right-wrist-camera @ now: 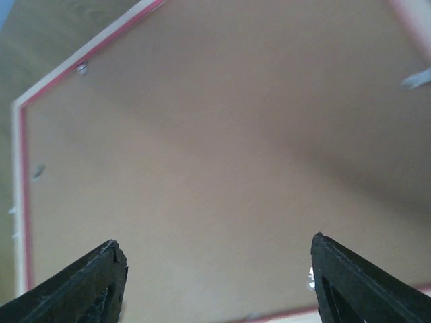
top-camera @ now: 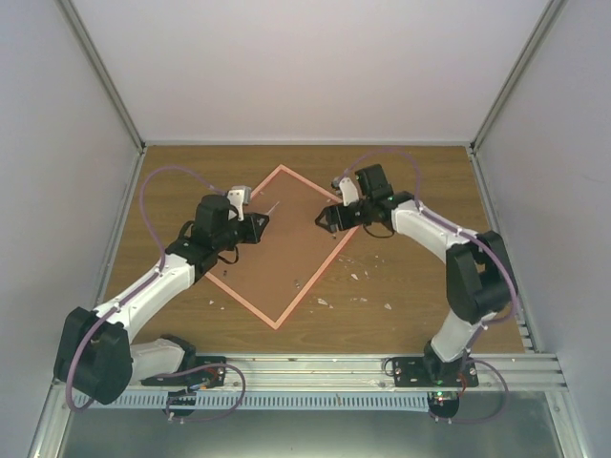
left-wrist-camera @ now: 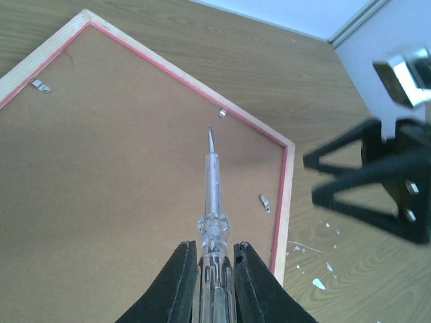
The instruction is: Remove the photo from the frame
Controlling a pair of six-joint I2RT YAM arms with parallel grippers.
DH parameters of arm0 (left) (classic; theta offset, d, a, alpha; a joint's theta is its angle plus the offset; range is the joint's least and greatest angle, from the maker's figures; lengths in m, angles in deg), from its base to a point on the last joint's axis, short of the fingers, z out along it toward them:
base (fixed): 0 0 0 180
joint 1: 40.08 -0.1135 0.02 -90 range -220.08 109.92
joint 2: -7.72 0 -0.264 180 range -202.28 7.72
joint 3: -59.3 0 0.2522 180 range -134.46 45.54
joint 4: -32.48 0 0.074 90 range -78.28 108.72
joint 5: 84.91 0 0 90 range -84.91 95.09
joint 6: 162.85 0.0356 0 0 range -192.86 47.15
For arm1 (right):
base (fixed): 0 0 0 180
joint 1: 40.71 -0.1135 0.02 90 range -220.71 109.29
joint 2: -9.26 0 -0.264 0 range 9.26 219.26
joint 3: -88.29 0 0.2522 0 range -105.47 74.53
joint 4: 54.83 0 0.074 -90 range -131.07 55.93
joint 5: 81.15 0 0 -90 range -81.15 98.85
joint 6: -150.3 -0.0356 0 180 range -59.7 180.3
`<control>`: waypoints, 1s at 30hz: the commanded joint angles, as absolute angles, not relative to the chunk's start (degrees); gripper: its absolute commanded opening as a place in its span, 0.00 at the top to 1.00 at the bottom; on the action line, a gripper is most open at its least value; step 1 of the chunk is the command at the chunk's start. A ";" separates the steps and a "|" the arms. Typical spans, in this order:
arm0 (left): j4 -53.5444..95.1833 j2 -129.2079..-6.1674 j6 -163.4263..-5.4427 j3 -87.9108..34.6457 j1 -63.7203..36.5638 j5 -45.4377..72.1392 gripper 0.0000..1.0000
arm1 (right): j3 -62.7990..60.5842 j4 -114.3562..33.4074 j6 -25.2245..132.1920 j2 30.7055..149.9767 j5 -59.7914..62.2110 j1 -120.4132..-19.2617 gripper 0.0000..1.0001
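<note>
The pink-red frame (top-camera: pixel 318 279) lies face down on the table, turned like a diamond, its brown backing board (top-camera: pixel 286 262) facing up. The photo is hidden beneath it. My left gripper (top-camera: pixel 256 227) is shut on a clear-handled screwdriver (left-wrist-camera: pixel 214 202), whose tip hovers over the board close to a metal clip (left-wrist-camera: pixel 223 112) at the far edge. My right gripper (top-camera: pixel 327 219) is open and empty, moving well above the board (right-wrist-camera: pixel 222 134) near the frame's right corner. It also shows in the left wrist view (left-wrist-camera: pixel 311 180).
Small metal clips (left-wrist-camera: pixel 265 202) (left-wrist-camera: pixel 41 85) sit along the frame's inner edge. White flecks (top-camera: pixel 358 277) are scattered on the wooden table to the right of the frame. White walls (top-camera: pixel 57 191) enclose the table on three sides.
</note>
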State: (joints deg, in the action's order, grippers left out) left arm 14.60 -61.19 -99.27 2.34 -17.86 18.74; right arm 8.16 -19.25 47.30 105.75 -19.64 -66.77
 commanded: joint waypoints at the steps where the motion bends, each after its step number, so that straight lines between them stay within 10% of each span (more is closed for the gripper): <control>1: 15.50 -59.87 -98.38 3.34 -18.59 19.38 1.00 | 1.66 -16.51 56.03 112.69 -15.52 -62.63 0.25; 16: 15.75 -62.95 -97.25 3.31 -18.69 24.57 1.00 | -14.11 -15.59 64.86 132.04 -11.62 -55.86 0.35; 30: 16.38 -64.83 -97.29 3.30 -18.70 27.04 1.00 | -13.85 -15.59 65.35 135.15 -12.25 -55.08 0.68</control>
State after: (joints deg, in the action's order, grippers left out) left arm 13.74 -63.90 -97.78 3.01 -18.38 25.08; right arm -15.16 -15.99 65.47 134.27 -11.71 -55.72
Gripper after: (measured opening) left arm 0.135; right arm 0.357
